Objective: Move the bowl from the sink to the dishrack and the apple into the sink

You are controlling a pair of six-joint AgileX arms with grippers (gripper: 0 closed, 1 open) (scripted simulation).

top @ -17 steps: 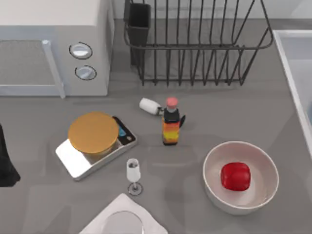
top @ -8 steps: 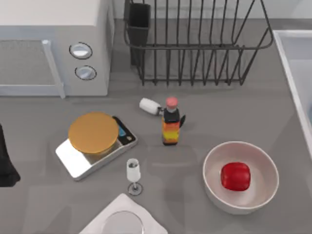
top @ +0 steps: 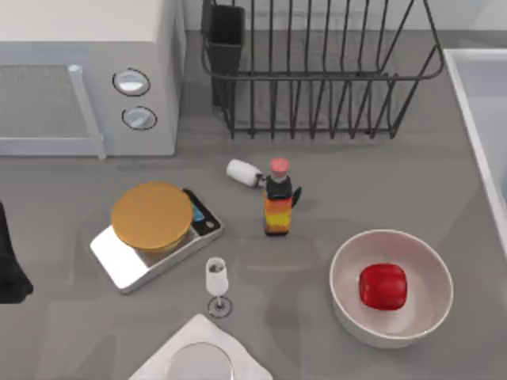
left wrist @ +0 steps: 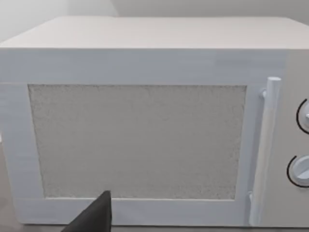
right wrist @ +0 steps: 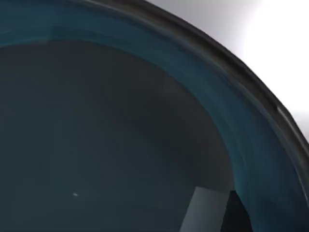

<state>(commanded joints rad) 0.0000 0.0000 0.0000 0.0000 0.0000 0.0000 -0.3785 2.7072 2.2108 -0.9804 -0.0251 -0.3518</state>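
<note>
Sink (top: 475,103) at the table's right edge, only its pale rim and a strip of basin in the top view. Dishrack (top: 321,71) along the far edge, just left of the sink, black cup (top: 226,36) at its left corner. Open grey table between rack and white bowl (top: 390,287); bottle (top: 278,198) standing and small white canister (top: 243,172) lying in the middle. Apple (top: 383,286) lying inside the white bowl, near the front right. Scale (top: 154,233) and glass (top: 217,283) left of it, microwave (top: 87,75) at far left.

Right wrist view pressed close to the bowl (right wrist: 145,135): teal inside, dark rim curving past; cannot tell the right claw's state.

Left arm (top: 9,265) parked at the left edge, facing the microwave door; one dark fingertip (left wrist: 94,217) low in its wrist view, state not to be told.
</note>
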